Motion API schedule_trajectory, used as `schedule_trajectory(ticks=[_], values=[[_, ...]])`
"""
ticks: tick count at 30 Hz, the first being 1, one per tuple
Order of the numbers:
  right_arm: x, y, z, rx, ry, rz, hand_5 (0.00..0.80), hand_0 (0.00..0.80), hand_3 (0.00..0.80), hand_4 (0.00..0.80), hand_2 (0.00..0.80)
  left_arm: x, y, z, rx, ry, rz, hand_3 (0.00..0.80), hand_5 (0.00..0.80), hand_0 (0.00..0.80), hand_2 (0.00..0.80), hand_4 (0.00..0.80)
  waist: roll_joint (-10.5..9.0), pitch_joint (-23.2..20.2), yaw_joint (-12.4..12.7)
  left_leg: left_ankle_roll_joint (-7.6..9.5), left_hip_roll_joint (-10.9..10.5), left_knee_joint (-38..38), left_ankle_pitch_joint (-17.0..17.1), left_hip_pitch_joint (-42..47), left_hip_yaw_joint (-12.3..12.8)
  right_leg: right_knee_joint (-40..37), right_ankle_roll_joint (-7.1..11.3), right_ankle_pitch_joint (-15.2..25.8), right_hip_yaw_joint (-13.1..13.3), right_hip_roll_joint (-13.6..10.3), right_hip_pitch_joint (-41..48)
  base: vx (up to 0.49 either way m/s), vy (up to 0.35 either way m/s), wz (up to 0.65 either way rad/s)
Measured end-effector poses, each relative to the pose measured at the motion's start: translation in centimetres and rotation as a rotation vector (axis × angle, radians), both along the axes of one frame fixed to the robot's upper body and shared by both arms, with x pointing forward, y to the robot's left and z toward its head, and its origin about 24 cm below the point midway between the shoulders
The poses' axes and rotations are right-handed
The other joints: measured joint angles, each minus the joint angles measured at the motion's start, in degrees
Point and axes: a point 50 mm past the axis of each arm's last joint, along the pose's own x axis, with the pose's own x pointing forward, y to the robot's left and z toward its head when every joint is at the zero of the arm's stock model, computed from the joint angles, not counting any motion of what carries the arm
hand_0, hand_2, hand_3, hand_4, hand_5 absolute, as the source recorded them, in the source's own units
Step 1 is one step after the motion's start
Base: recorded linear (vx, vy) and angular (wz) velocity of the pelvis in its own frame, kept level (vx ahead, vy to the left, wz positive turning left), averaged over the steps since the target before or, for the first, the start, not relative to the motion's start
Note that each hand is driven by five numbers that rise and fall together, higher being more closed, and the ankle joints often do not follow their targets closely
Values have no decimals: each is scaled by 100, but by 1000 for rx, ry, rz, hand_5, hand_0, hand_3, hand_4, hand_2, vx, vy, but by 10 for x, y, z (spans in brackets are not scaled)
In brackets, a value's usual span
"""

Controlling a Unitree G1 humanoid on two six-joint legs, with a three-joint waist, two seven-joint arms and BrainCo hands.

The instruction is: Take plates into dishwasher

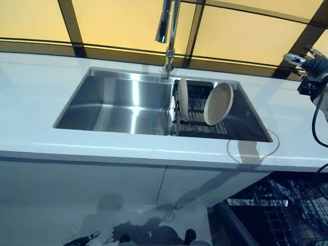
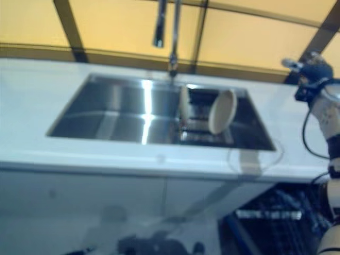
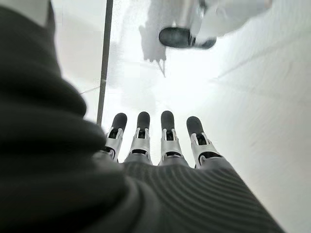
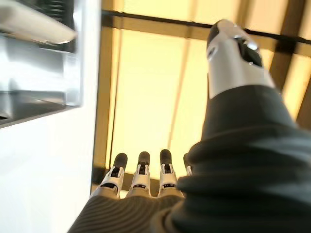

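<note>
Two beige plates stand in a dark wire rack (image 1: 197,122) in the right part of the steel sink (image 1: 118,105). One plate (image 1: 182,99) stands upright and edge-on; the other plate (image 1: 219,104) leans to the right of it. My right hand (image 1: 309,65) is raised above the white counter to the right of the sink, well apart from the plates. Its own wrist view shows the right hand (image 4: 160,187) with straight fingers, holding nothing, and a plate's edge (image 4: 34,25). My left hand (image 3: 158,143) hangs low with straight fingers over the pale floor, empty.
The open dishwasher's dark wire basket (image 1: 289,210) is pulled out below the counter at the lower right. A tall tap (image 1: 169,31) stands behind the sink. The white counter (image 1: 36,97) runs along both sides. The looped shadow of my right arm's cable falls by the sink's right front corner.
</note>
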Motion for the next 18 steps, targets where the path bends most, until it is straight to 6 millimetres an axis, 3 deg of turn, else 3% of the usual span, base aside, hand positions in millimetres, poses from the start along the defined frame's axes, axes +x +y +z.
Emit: schedule_trajectory(ticks=[1,3,6,11,18], values=[[1,0,-3,-20,26,-1,0,0,0,0,0,-1,-6,-2,-18,3,-4,0,0,0,0,0,8,4,15,10,14,34,7,-60,-8,-124,-39,64,-57,30,94,93,118,15],[1,0,-6,-66,87,3,0,0,0,0,0,-5,-26,-9,-74,4,-34,0,0,0,0,0,213,-91,-45,46,-22,-352,82,-6,11,-449,-92,156,-275,226,307,21,91,25],[2,2,-11,-129,150,8,0,0,0,0,0,0,-33,-9,-85,-17,-85,0,0,0,0,0,245,-105,-37,-163,-7,-613,223,30,118,-476,-79,154,-283,247,220,1,18,1],[6,8,-9,-167,185,23,0,0,0,0,0,7,-19,-4,-44,-47,-87,0,0,0,0,0,157,-84,-35,-109,-172,-909,318,130,138,-479,37,126,-299,125,199,22,-7,3],[13,26,-13,-146,209,73,0,0,0,0,0,-6,-10,-4,-23,-24,-81,0,0,0,0,0,125,-77,-16,-109,-161,-913,319,108,132,-483,49,116,-334,124,194,19,-12,1]])
